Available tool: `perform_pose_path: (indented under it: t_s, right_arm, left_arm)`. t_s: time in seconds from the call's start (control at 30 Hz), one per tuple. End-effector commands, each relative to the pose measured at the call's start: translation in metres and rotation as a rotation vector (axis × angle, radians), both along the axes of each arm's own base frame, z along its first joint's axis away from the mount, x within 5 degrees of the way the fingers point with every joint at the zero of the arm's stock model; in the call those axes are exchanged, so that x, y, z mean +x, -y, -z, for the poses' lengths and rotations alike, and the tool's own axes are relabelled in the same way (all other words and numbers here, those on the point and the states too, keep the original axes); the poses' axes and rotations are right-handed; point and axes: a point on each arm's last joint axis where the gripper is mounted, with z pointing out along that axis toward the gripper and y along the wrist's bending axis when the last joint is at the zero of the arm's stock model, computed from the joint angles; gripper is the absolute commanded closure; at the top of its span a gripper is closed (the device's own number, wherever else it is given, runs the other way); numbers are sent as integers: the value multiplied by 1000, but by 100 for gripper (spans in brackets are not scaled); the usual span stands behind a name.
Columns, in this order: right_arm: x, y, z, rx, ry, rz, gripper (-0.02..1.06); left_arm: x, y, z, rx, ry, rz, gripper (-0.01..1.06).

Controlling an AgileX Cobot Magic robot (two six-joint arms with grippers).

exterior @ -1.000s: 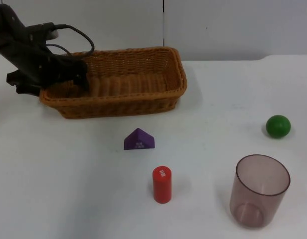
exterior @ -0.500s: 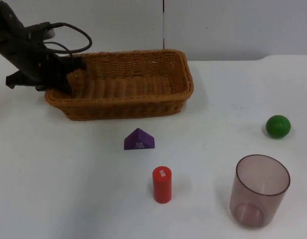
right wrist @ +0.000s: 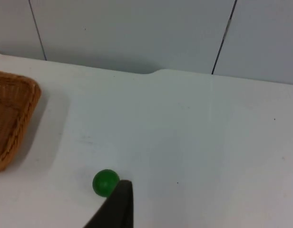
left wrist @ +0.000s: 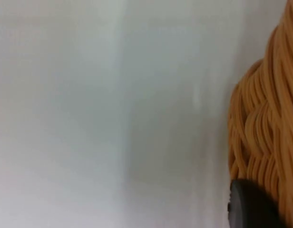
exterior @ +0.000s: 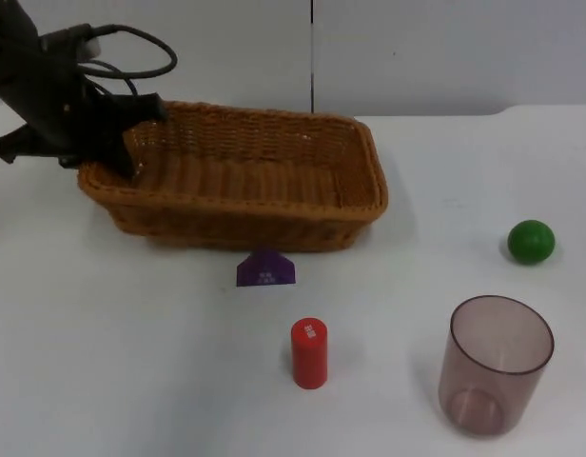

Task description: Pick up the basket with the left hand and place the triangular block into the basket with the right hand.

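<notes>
Wicker basket near the bench's back left, tilted, left gripper clamped on its left rim, clear cup at the front right, red cylinder, purple triangular block just before the basket, green ball toward the right edge, right gripper's fingers impossible to judge.

A rectangular brown woven wicker basket hangs tilted, its left end raised, open side up. A small purple triangular block lies flat on the white table, just below the basket's front wall.
</notes>
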Motion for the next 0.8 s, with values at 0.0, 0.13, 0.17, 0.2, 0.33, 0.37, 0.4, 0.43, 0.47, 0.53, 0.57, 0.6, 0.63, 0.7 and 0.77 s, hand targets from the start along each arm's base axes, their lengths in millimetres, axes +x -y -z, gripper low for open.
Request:
perform_pose_path:
  t_s: [0.0,0.13,0.17,0.2,0.33,0.37,0.4,0.43,0.47,0.53,0.57,0.6,0.63,0.7,0.77]
  right_arm:
    - [-2,-1,-2,3,6,-2,0]
    - [-2,-2,-2,20,6,-4,0]
    - [-2,-2,-2,29,6,-6,0]
    - [-2,-2,-2,29,6,-6,0]
    - [-2,-3,-2,54,7,-9,0]
    - [-2,-3,-2,54,7,-9,0]
    - [-1,-4,-3,58,11,-10,0]
    - [-1,-4,-3,67,13,-11,0]
    - [-1,-4,-3,67,13,-11,0]
    - [-1,-5,-3,76,13,-14,0]
    - [-1,-5,-3,76,13,-14,0]
    - [-1,-5,-3,74,13,-15,0]
    - [-1,-5,-3,74,13,-15,0]
    - [-2,-5,-2,52,2,-32,0]
    - [-2,-6,-1,43,-7,-41,0]
  left_arm:
    - [-17,1,-18,8,32,-2,105]
    - [-66,-3,-47,19,49,4,105]
    - [-78,-3,-53,18,50,4,105]
    - [-78,-3,-53,18,50,4,105]
    - [-116,-8,-83,-7,113,-35,105]
    - [-116,-8,-83,-7,113,-35,105]
    - [-120,-9,-93,-33,128,-53,105]
    - [-125,-13,-105,-76,136,-83,105]
    - [-127,-14,-109,-92,139,-94,105]
    - [-135,-16,-122,-137,148,-116,105]
    - [-135,-16,-122,-137,148,-116,105]
    - [-138,-18,-127,-142,151,-117,105]
    - [-141,-20,-132,-144,161,-119,105]
    - [-144,-30,-140,-172,174,-184,105]
    - [-146,-34,-142,-202,161,-233,105]
